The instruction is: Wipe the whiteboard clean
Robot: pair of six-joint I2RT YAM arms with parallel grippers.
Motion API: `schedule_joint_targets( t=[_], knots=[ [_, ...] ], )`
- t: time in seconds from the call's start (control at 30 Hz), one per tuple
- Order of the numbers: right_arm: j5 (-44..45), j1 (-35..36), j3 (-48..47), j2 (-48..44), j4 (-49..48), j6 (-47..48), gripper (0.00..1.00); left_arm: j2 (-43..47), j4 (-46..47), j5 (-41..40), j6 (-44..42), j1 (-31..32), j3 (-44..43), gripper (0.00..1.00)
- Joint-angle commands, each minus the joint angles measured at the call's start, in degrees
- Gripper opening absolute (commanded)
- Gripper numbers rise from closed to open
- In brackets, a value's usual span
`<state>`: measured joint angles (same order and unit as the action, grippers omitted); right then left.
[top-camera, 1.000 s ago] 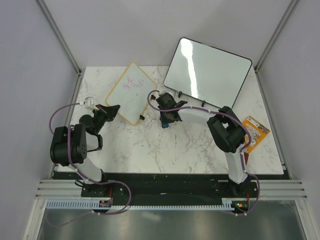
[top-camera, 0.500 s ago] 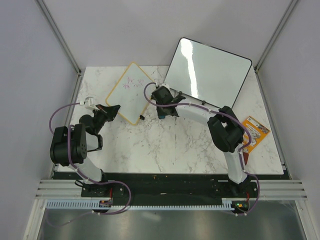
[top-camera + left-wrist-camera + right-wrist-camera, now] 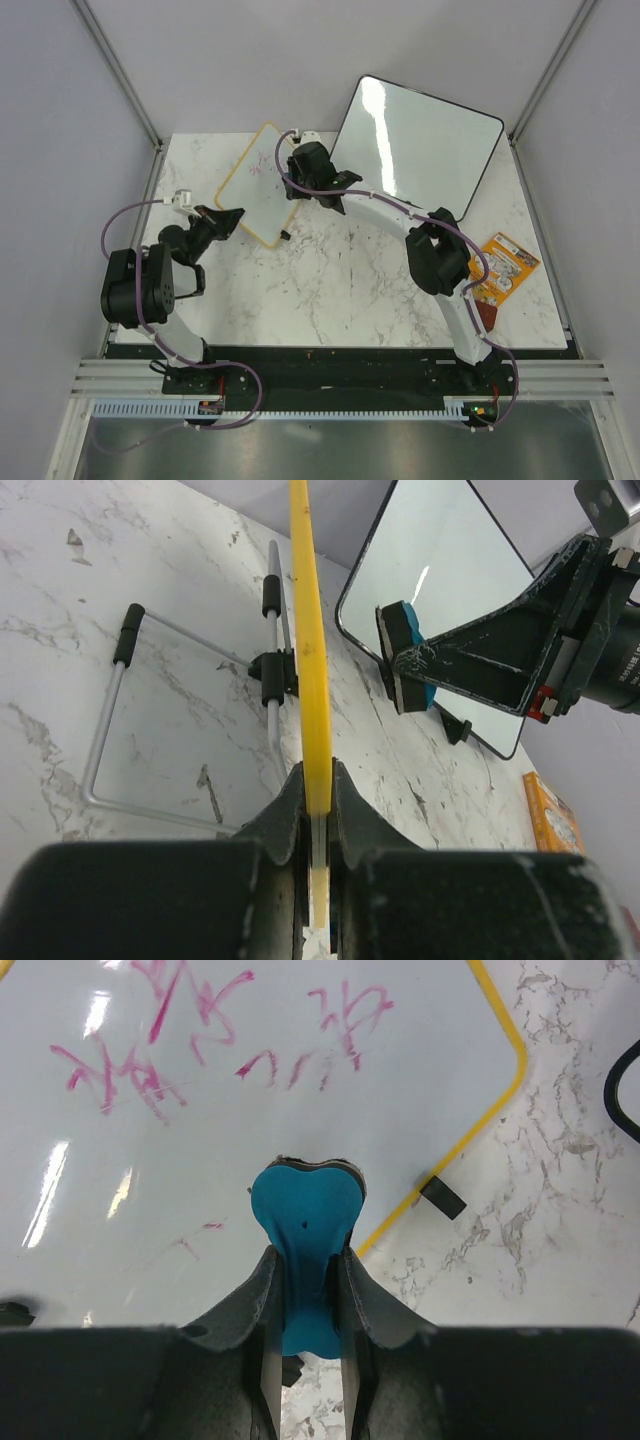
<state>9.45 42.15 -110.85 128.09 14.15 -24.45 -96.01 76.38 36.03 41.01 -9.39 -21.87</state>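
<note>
The black left gripper [image 3: 317, 780] is clamped on the yellow-framed whiteboard [image 3: 306, 630] edge, its arm folded low; the black right gripper [image 3: 305, 1260] pinches a blue eraser pad [image 3: 303, 1210], its white arm stretched forward-left

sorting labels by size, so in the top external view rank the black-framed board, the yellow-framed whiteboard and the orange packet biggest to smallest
1. black-framed board, clearly the largest
2. yellow-framed whiteboard, partly covered, yet plainly second
3. orange packet, smallest
</note>
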Motion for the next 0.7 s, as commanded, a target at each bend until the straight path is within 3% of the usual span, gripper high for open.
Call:
schedule_joint_targets(
  t=[0.0, 0.23, 0.43, 0.67],
  knots=[
    [-2.42, -0.14, -1.49, -0.21, -2.55, 1.42, 0.00, -5.31, -1.67, 15.02, 1.34, 1.57, -4.92, 0.02],
    [-4.52, -0.58, 1.51, -1.18, -6.06, 2.48, 0.00, -4.82, -0.08, 17.76, 3.56, 1.56, -3.80, 0.02],
    [-5.67, -0.84, 1.95, -0.30, -8.87, 2.21, 0.00, 3.88, -19.67, 17.15, -7.33, 1.56, -4.24, 0.02],
    [-3.93, -1.54, 0.99, 1.81, -12.57, 3.88, 0.00, 3.38, -20.13, 17.31, -7.44, 1.74, -3.44, 0.02]
  ],
)
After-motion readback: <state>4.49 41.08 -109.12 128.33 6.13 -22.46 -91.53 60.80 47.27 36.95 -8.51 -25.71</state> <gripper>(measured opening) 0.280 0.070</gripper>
